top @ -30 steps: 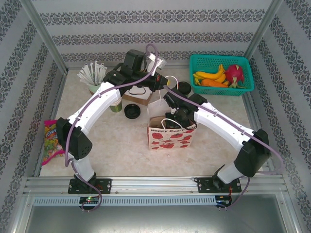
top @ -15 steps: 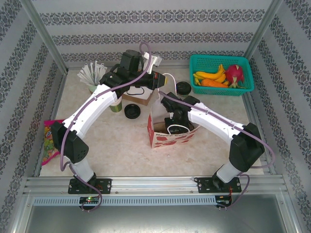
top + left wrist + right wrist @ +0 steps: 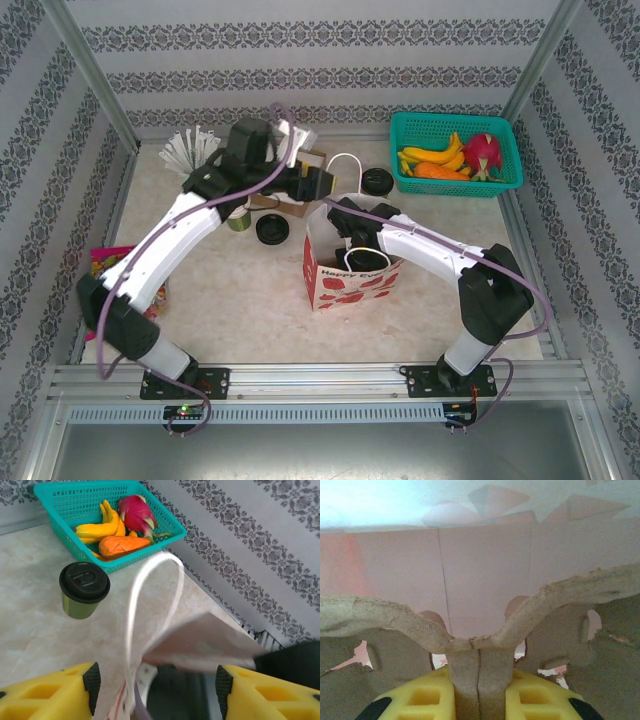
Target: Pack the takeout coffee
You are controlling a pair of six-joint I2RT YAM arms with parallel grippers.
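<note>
Right gripper [image 3: 479,692] was clenched on the cardboard carrier [image 3: 380,615] inside the paper bag [image 3: 350,285]; left gripper [image 3: 156,685] stood released astride the bag's handle [image 3: 131,610]. One lidded coffee cup [image 3: 84,591] stood near the basket [image 3: 155,545].

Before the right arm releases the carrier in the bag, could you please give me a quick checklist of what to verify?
1. Right gripper shut on the cardboard carrier: ok.
2. Carrier inside the paper bag: ok.
3. Carrier seated on the bag's floor: cannot tell.
4. Left gripper gripping the bag: not ok, open around its handle.
5. Lidded cup by the basket packed: not ok.
</note>
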